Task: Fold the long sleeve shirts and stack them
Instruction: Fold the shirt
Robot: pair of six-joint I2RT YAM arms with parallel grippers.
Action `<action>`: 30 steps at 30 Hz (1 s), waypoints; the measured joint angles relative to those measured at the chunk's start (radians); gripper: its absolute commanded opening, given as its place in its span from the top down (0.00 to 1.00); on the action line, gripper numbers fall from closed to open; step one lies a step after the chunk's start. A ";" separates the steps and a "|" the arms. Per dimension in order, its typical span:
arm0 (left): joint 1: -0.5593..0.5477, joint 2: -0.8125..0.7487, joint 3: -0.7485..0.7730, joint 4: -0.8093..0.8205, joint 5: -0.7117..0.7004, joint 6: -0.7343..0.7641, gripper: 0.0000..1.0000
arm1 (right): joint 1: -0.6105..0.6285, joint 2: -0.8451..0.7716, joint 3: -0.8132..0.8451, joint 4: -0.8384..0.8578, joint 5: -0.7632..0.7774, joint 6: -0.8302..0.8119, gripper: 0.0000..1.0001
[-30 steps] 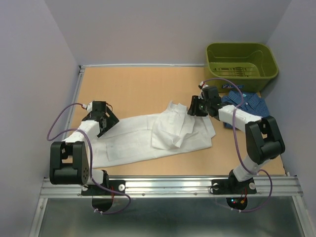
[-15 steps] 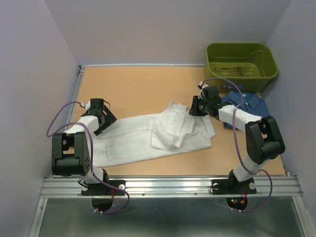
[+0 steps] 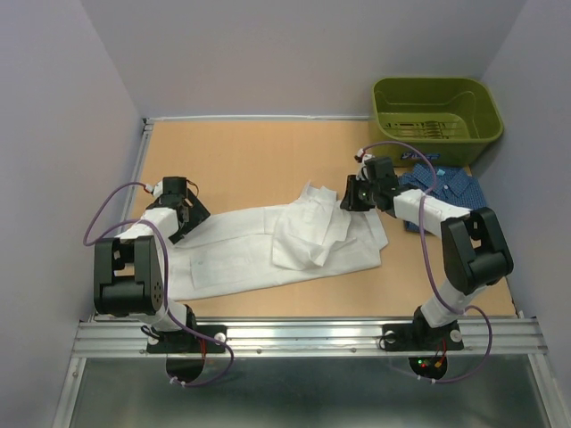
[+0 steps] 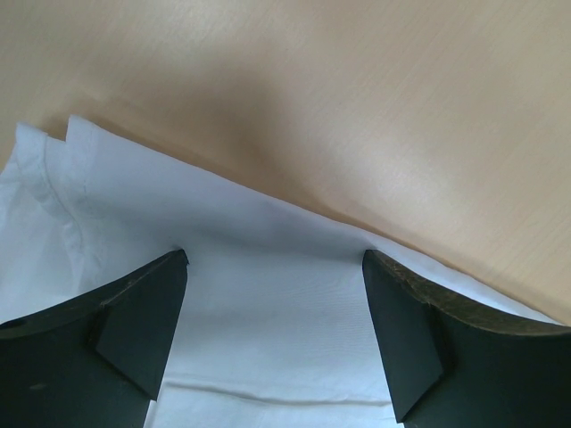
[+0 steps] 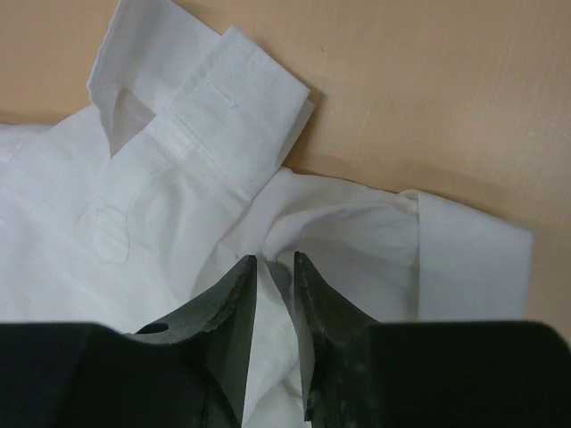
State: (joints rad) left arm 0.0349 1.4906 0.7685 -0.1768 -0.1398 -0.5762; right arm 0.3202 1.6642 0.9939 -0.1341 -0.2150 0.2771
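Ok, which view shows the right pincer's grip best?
Right wrist: the right pincer pinches a fold of the white shirt between nearly closed fingers. Top view shows it small at the shirt's right end, grip hidden; left wrist view doesn't show it.

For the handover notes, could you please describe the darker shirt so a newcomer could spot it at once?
Start at the olive-green bin in the far right corner. Just in front of it, partly hidden by the right arm, lies the blue shirt. Unlike the white shirt spread in the middle, it is dark and patterned.
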 measured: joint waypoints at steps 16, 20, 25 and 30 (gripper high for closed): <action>0.000 0.015 0.012 -0.002 -0.015 0.003 0.09 | -0.103 0.047 0.061 -0.002 -0.011 0.033 0.99; 0.000 0.016 0.013 -0.003 -0.019 0.003 0.09 | -0.146 0.085 0.107 0.001 -0.036 0.069 0.99; 0.000 0.018 0.015 -0.006 -0.025 0.003 0.09 | -0.177 0.140 0.151 0.002 -0.082 0.103 0.99; 0.000 0.021 0.018 -0.009 -0.034 0.003 0.09 | -0.188 0.176 0.171 0.008 -0.111 0.119 0.98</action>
State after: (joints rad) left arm 0.0345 1.5116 0.7860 -0.1860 -0.1738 -0.5728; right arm 0.1326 1.8404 1.1648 -0.1261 -0.3264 0.3958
